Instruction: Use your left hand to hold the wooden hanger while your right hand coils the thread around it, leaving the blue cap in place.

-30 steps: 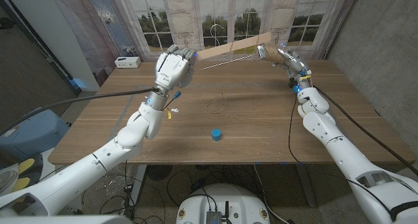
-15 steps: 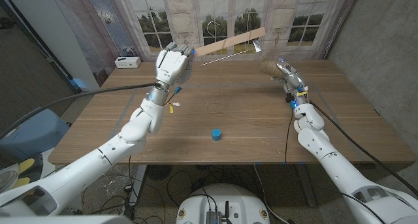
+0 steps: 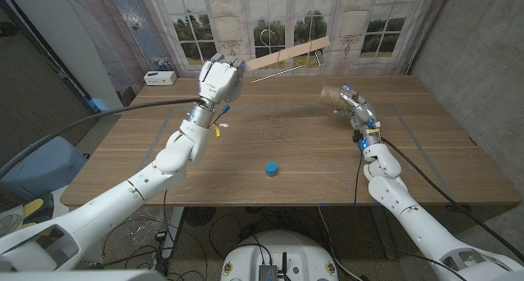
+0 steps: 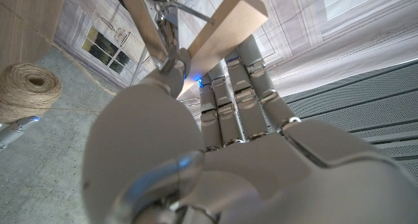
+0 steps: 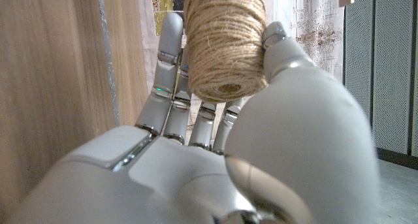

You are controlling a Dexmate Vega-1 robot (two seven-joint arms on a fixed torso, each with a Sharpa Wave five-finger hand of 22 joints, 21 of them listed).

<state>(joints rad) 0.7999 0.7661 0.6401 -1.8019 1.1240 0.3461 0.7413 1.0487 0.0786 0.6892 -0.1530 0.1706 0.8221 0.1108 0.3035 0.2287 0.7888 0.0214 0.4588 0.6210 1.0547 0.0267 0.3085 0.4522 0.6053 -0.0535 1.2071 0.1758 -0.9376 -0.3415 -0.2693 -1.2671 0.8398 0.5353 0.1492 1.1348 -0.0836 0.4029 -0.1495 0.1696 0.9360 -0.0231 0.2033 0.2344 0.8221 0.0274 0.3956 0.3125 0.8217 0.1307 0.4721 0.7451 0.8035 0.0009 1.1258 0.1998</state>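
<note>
My left hand (image 3: pixel 219 79) is raised over the table's far left and grips one end of the wooden hanger (image 3: pixel 286 52), which slants up to the right with its metal hook (image 3: pixel 267 37) above and a metal bar below. The same hanger (image 4: pixel 222 29) shows past my left hand (image 4: pixel 215 152) in the left wrist view. My right hand (image 3: pixel 354 106) holds a spool of brown twine (image 3: pixel 330 96) well above the table's far right. The spool (image 5: pixel 223 41) sits between thumb and fingers (image 5: pixel 171 67). A thin thread (image 3: pixel 282 138) trails across the table. A small blue cap (image 3: pixel 270 169) stands at the table's front middle.
A white box (image 3: pixel 160 78) sits at the table's (image 3: pixel 123 166) far left corner. Curtained windows close off the back. Black cables run along both arms. The twine spool (image 4: pixel 26 90) also shows in the left wrist view.
My right hand has come down and toward me with the twine spool, from beside the hanger's raised end to well above the table. The left hand and hanger have barely shifted.
</note>
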